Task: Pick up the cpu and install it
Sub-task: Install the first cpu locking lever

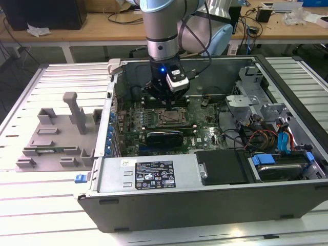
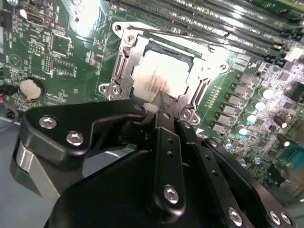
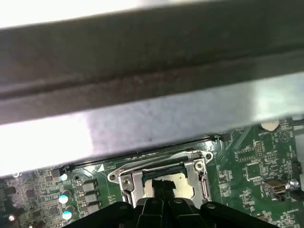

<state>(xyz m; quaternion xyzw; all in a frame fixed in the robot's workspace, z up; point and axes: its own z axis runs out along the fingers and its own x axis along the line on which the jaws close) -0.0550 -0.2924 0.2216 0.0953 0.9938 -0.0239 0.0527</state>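
The cpu lay flat inside the socket on the motherboard, its silvery top facing up and its edges squared with the metal frame around it; being square, it offered no long axis to speak of, only sides running parallel to the frame's rails. In the first wrist view the same pale chip sat within the frame, partly hidden by the dark tips in front of it. The end effector stood directly over the chip, so the cpu lay straight below and just ahead of the tips, not off to either side. In the second wrist view the fingers ran together into one narrow dark point that reached the chip's near edge, which reads as closed, or nearly so; whether that point was pinching the chip's edge, merely touching it, or a little above it could not be told. Judged from how it lay, the chip seemed seated in the socket, not carried. In the exterior view the end effector hung low inside the open computer case, just above the socket, with the arm coming straight down from above. The case rested on the slatted counter, and well apart, toward the exterior view's left, the grey fixture tray with its upright posts stood outside the case.
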